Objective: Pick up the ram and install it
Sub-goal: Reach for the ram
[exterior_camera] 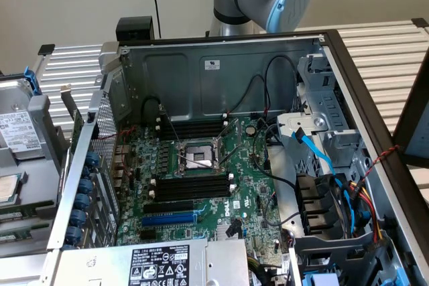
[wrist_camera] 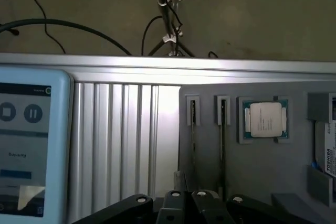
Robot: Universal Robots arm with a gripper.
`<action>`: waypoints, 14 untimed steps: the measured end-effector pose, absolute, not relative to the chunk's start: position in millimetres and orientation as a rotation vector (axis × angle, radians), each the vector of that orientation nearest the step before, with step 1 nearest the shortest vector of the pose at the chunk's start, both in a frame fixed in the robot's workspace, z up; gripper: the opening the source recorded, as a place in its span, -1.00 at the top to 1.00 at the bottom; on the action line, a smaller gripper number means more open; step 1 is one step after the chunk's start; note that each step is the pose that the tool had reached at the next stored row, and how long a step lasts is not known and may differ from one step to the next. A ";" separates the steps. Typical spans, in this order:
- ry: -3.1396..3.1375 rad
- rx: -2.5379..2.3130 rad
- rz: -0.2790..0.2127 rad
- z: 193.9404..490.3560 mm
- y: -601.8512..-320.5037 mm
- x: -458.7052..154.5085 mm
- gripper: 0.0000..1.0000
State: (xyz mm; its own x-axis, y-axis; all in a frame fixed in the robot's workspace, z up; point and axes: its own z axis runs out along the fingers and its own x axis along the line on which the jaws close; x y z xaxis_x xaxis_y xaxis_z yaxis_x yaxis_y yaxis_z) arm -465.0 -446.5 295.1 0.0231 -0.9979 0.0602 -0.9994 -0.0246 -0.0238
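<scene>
Ram (wrist_camera: 192, 129) stands on edge in a narrow slot of the grey holder (wrist_camera: 208, 150), with a second stick (wrist_camera: 223, 129) just beside it and a processor (wrist_camera: 262, 119) further along. The gripper (wrist_camera: 184, 195) is near the ram, its fingers pressed together and empty. An open computer case (exterior_camera: 201, 65) lies on the ribbed counter (exterior_camera: 389, 51).

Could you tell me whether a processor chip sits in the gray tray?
Yes, a silver-lidded processor chip rests in the gray tray's recess.

Fingers (wrist_camera: 202, 205) closed near grey tray (wrist_camera: 294, 182); ram (wrist_camera: 192, 129), second stick (wrist_camera: 222, 129) slotted edgewise; processor (wrist_camera: 268, 119) beside.
</scene>
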 end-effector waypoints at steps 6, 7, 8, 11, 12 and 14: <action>-2.177 2.229 0.135 305.7 -433.4 -465.0 0.80; -2.176 2.228 0.141 306.3 -431.7 -465.0 0.80; -2.175 2.227 0.144 306.3 -431.3 -465.0 0.80; -2.175 2.227 0.144 306.3 -431.4 -465.0 0.80; -2.175 2.227 0.144 306.3 -431.4 -465.0 0.80; -2.175 2.227 0.144 306.3 -431.3 -465.0 0.80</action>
State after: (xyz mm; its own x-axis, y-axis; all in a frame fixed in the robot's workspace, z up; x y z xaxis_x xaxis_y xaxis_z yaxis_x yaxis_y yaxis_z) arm -465.0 -431.3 306.3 0.0215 -0.9963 0.0837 -0.9986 -0.0255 -0.0466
